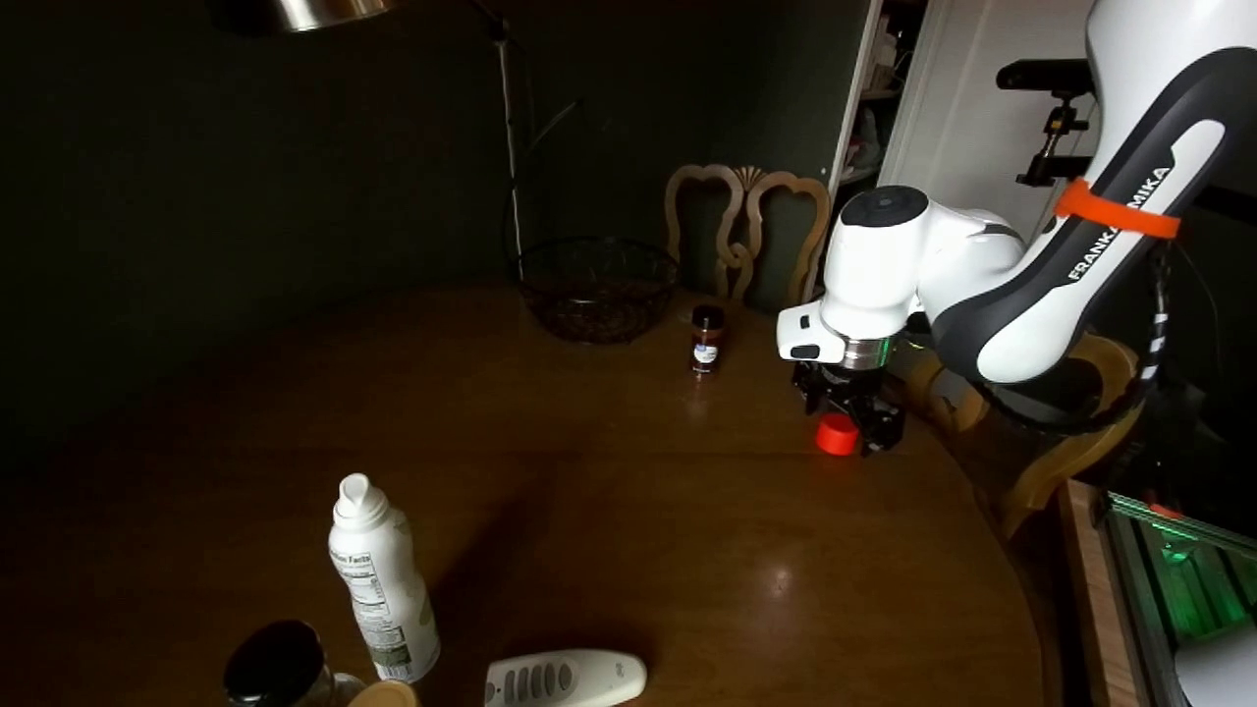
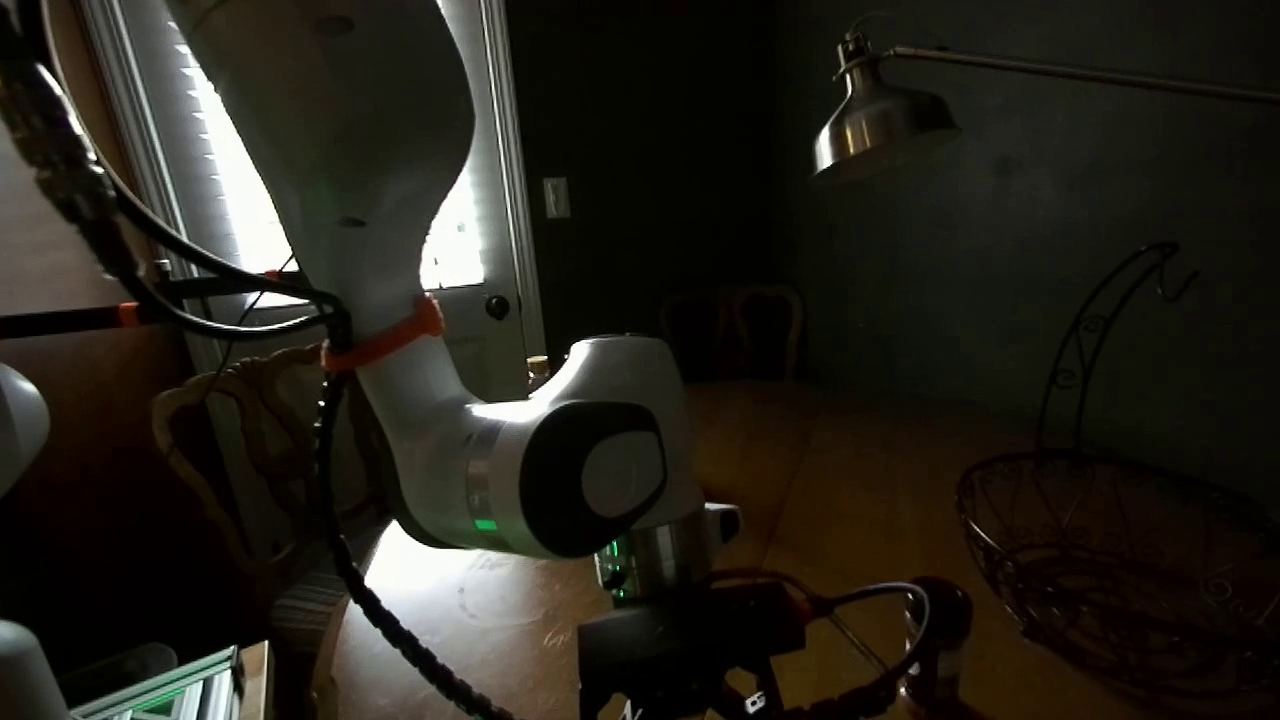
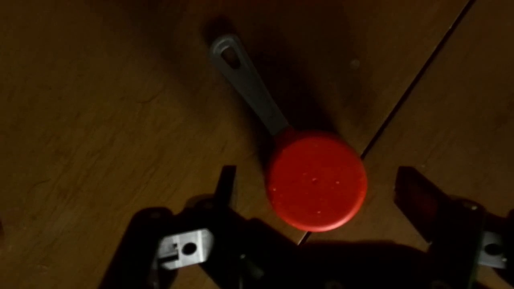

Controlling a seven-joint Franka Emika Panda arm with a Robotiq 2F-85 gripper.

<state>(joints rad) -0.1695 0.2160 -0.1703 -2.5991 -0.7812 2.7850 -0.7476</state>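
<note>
Claw [image 3: 316, 176] with fingers [image 3: 226, 186] spread about a red measuring cup [image 3: 317, 200].
The fingers stand apart, one to either side of the cup, with a gap visible at each flank; nothing is clamped. The cup, seemingly bottom-up on the table [image 3: 100, 160], probably sits steadiest that way, while its grey handle [image 3: 251, 88] slants out of the space between the fingers, an angle that likely keeps it clear of both. The claw points down, which suits so low a thing. In an exterior view, a spice jar [image 1: 705, 344] stands near the claw, a wire basket [image 1: 594, 319] farther off, a white bottle [image 1: 378, 589] well apart.
</note>
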